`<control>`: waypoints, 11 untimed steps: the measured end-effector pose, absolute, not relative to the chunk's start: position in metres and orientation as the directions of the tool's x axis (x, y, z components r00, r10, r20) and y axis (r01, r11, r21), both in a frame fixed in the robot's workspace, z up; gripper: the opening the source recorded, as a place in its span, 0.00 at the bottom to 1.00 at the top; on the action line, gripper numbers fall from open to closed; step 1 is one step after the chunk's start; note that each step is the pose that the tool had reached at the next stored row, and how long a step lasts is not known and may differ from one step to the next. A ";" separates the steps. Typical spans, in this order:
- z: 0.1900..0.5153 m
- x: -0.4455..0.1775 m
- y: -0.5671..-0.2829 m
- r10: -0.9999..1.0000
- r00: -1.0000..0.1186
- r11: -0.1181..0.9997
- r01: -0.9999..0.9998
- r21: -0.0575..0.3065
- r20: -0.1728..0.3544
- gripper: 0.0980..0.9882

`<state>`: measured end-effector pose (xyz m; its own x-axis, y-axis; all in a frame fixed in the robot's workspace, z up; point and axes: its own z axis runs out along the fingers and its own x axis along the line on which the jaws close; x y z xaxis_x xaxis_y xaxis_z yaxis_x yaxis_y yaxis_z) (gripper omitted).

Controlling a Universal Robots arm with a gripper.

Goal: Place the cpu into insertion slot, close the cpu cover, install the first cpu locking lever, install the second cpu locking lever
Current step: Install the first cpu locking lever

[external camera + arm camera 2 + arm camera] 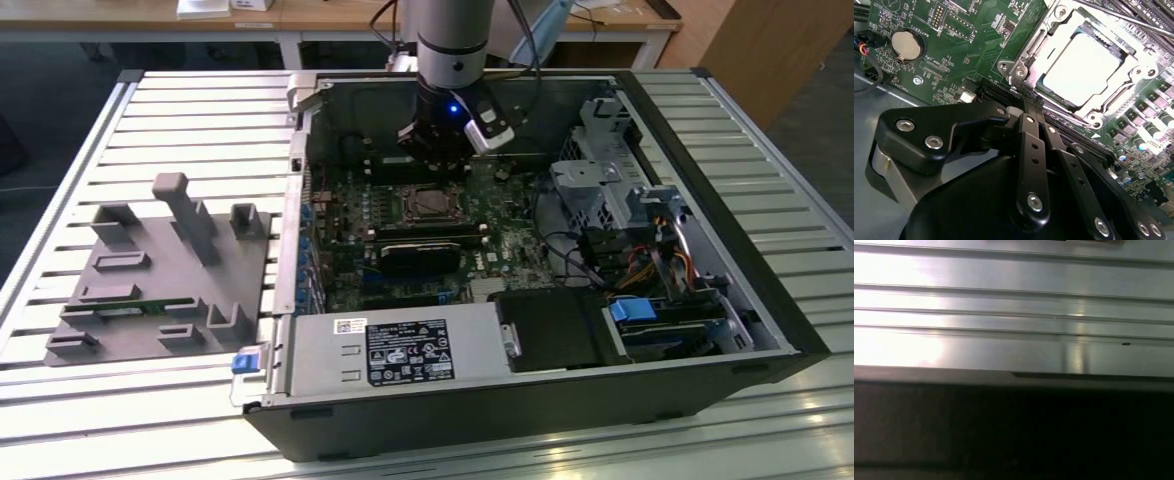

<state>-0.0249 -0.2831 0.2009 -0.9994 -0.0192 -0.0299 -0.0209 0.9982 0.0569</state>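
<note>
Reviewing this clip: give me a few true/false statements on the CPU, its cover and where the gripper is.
1. The cpu sits in the insertion slot. True.
2. The cpu cover is a metal frame lying around the chip. True.
3. The gripper hangs over the grey fixture outside the case. False: it is inside the computer case, above the motherboard.
4. The chip lies on the slatted table. False: it is on the board.

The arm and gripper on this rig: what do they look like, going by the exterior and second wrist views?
The arm is a smooth silver-grey cylinder ending in a black wrist section with a small blue light, with dark cables hanging beside it. The gripper is matte black: flat linkage bars joined by silver screws and pivot pins, on a rounded black body.
</note>
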 end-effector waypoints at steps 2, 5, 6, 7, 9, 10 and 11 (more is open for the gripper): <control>0.201 -0.025 -0.283 -0.019 -0.999 0.998 -0.021 0.055 -0.030 0.01; 0.201 -0.025 -0.283 -0.020 -0.999 0.999 -0.021 0.043 -0.030 0.01; 0.200 -0.025 -0.283 -0.020 -0.999 0.999 -0.021 0.037 -0.029 0.01; 0.200 -0.025 -0.283 -0.020 -0.999 0.999 -0.021 0.028 -0.029 0.01; 0.199 -0.025 -0.282 -0.020 -0.999 1.000 -0.021 0.019 -0.029 0.01; 0.199 -0.025 -0.282 -0.020 -0.999 1.000 -0.021 0.017 -0.029 0.01; 0.199 -0.025 -0.282 -0.020 -0.999 1.000 -0.021 0.016 -0.029 0.01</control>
